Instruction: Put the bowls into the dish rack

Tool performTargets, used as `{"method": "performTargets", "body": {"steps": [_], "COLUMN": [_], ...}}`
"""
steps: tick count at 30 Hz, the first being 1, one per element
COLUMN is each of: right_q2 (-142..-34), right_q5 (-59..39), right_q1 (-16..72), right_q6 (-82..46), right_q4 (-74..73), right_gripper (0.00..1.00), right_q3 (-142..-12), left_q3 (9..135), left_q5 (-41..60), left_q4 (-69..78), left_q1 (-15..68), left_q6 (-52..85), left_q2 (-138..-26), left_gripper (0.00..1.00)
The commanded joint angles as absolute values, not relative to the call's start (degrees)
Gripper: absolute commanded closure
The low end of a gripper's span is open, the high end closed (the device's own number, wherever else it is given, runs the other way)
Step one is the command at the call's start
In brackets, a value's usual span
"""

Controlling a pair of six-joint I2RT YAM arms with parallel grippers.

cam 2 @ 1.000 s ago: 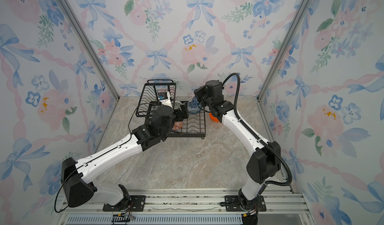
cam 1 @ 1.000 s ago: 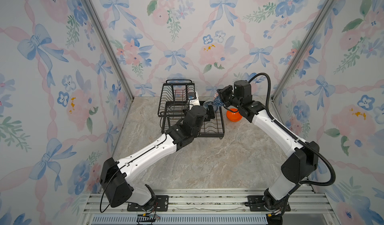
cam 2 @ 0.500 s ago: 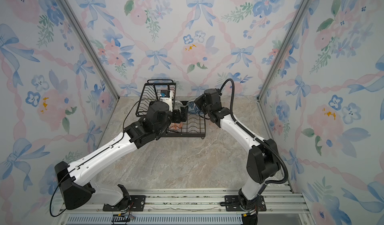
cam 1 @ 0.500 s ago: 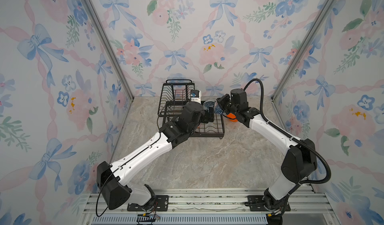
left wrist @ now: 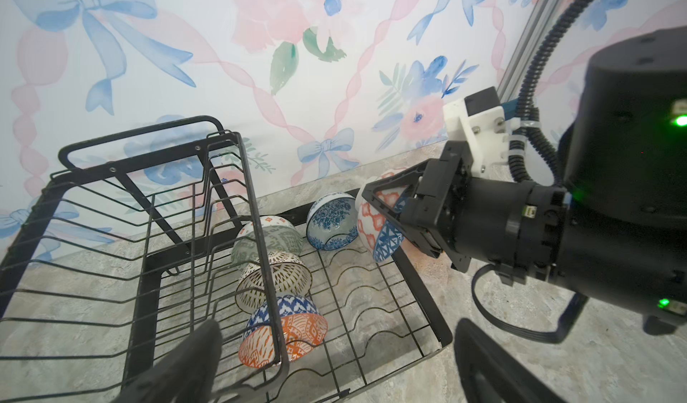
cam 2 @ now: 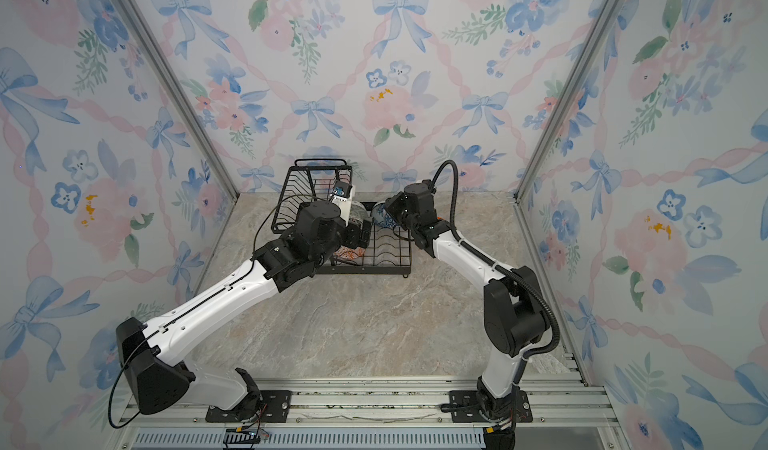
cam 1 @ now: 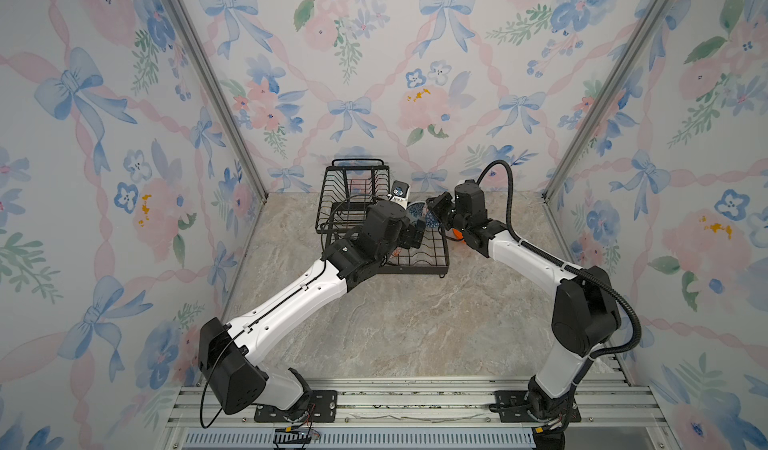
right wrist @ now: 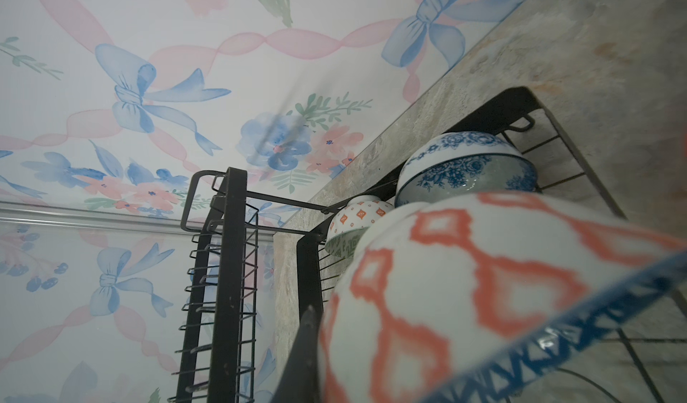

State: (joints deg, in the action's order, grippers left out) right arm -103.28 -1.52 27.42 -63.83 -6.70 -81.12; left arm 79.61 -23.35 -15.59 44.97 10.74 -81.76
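1. You've got the back wall (cam 1: 374,74) just beyond your right gripper (cam 1: 431,216): pale wallpaper with blue bows, pink ribbons and flowers.
2. The side walls (cam 1: 83,178) stand well out to either side of it, same wallpaper.
3. Aluminium corner posts (cam 1: 210,82) join the walls.
4. Below it is a grey-beige marble-look tabletop (cam 1: 415,323).
5. Well to the near side of it are slotted aluminium rails (cam 1: 415,402).
6. Light is soft and even.
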Motion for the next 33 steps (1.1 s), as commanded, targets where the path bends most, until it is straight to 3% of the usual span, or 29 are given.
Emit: {"method": "performTargets", "body": {"steps": [1, 33], "right_q2": [-105.0, -118.3], "right_q5": [-2.8, 3.7], "right_q1": [27.0, 30.7], "right_q6": [-63.4, -65.8], "right_q4": [-14.2, -23.9], "right_gripper": [1.00, 1.00], "right_q3": [-81.3, -83.2], "left_q3": [80.4, 77.5], "left_q5": [-24.2, -20.5], "left_q4": [-16.3, -16.6], "left_q1": [44.5, 40.4], "left_q6": [7.1, 6.3], "left_q2": [-82.6, -80.4], "left_gripper": [0.02, 0.02]}}
